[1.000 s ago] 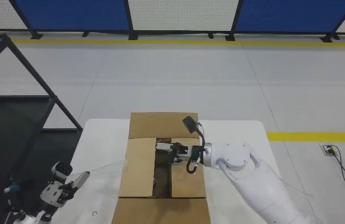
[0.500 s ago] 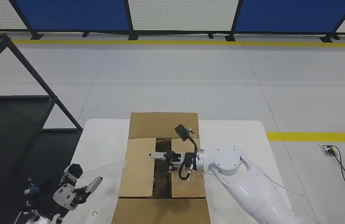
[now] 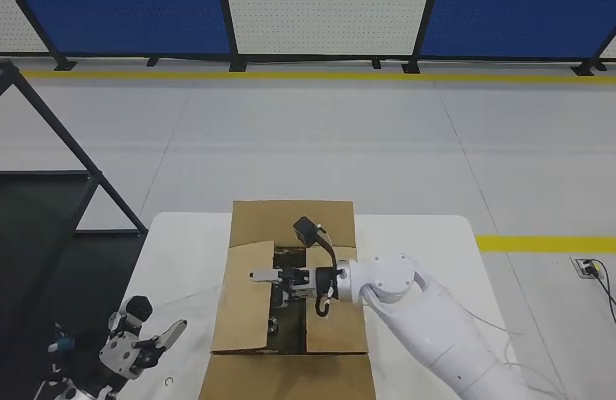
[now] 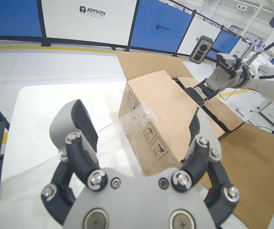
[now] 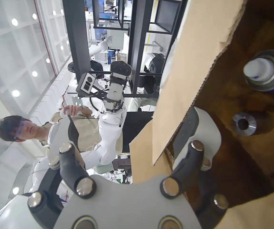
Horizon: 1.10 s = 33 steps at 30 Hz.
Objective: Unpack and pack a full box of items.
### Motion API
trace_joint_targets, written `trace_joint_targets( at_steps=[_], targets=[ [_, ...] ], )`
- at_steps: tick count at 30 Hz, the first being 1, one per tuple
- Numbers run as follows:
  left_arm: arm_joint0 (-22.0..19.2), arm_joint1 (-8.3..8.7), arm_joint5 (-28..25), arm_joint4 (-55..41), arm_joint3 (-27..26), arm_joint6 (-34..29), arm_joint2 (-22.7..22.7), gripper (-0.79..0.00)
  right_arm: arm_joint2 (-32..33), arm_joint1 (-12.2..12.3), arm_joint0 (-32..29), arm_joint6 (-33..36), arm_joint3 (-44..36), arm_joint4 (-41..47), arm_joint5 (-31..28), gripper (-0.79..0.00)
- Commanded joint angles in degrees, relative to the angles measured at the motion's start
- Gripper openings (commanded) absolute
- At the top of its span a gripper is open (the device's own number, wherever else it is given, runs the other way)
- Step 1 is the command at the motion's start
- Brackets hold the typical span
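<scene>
The cardboard box stands in the middle of the white table, its top flaps partly parted. My right gripper is open over the gap and straddles the left flap's edge, one finger inside the box and the other outside. Inside the box stand a blue can with a white cap and a small metal cylinder. My left gripper is open and empty, low over the table's front left corner, pointing at the box's side.
Clear torn tape hangs off the middle of the box's left side onto the table. A black metal rack stands left of the table. The near flap lies flat outward at the front edge. Bare table lies right of the box.
My right gripper has moved left across the box opening to the left flap's edge. My left gripper has shifted a little to the right along the table's front corner.
</scene>
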Motion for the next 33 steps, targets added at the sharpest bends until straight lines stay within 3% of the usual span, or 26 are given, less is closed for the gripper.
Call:
trace_joint_targets(
  at_steps=[1, 8, 19, 24, 33],
  targets=[
    [0.0, -0.01, 0.0, 0.0, -0.2, -0.1, 0.1, 0.000, 0.1, -0.3, 0.3, 0.7, 0.4, 1.2, -1.1, 0.000],
    [1.0, -0.01, -1.6, 1.3, -2.9, 0.4, 0.2, 0.000, -0.2, -2.1, 2.1, -0.5, 1.1, 4.4, -3.7, 0.000],
    [5.7, -0.25, -3.2, 14.0, -8.2, 7.0, 1.6, 0.000, -4.4, -6.3, 7.6, 1.3, 5.1, 6.1, -5.5, 0.000],
    [5.2, -0.52, 0.6, 18.7, -7.8, 8.5, 3.8, 0.000, -5.6, -8.1, 9.6, 2.8, 8.3, 7.2, -6.9, 0.000],
    [2.3, -1.15, 7.4, 18.9, -5.8, 9.0, 7.9, 0.000, -5.8, -10.2, 11.2, 6.8, 12.9, 9.0, -9.8, 0.000]
  ],
)
